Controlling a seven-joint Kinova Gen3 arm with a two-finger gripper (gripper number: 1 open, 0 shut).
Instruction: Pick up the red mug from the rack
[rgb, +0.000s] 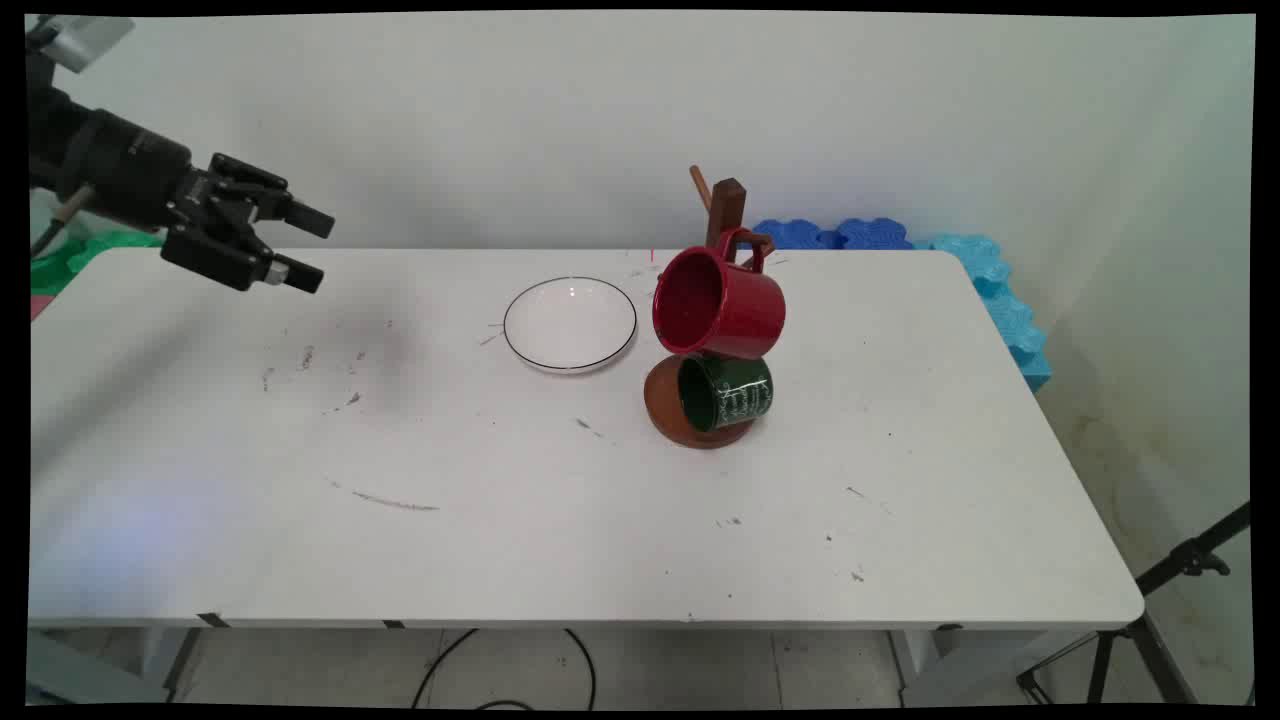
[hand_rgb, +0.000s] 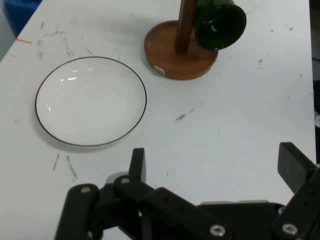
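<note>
Well left of the white plate, my tool hangs over the bench — fingers wide apart, nothing held — mug stand just beyond the plate.

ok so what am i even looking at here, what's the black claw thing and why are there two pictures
The black claw is a robot arm's gripper, hanging open and empty above the left end of a white table. The wide picture comes from a fixed camera looking down across the table. The other comes from a camera on the hand itself, so the gripper's fingers rise from its bottom edge. On the table lie a white plate with a dark rim and a wooden mug stand. A red mug hangs on it, with a dark green mug below.
</note>
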